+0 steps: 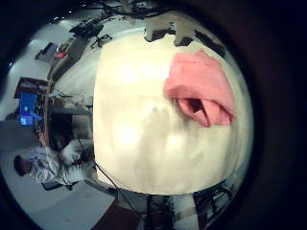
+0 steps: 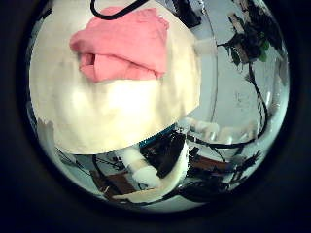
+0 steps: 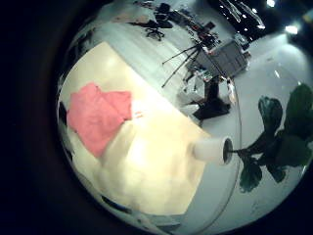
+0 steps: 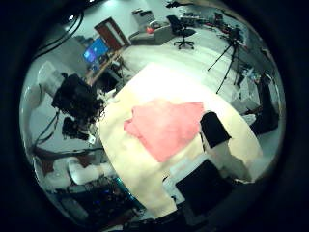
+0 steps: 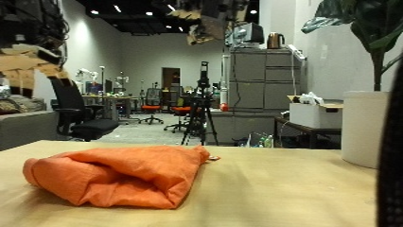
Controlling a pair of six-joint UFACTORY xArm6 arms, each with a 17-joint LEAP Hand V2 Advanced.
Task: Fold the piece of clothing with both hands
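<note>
An orange piece of clothing (image 5: pixel 120 175) lies folded in a bundle on the pale table (image 5: pixel 289 189). The cloth also lies on the table in the left little finger side palm view (image 1: pixel 201 86), the left thumb side palm view (image 2: pixel 121 44), the right little finger side palm view (image 3: pixel 98 116) and the right thumb side palm view (image 4: pixel 164 126).
A white pot (image 5: pixel 365 128) with a green plant stands by the table's edge near my right hand; it also shows in the right little finger side palm view (image 3: pixel 210 149). Office chairs (image 5: pixel 69 104) and grey cabinets (image 5: pixel 258 90) stand beyond the table.
</note>
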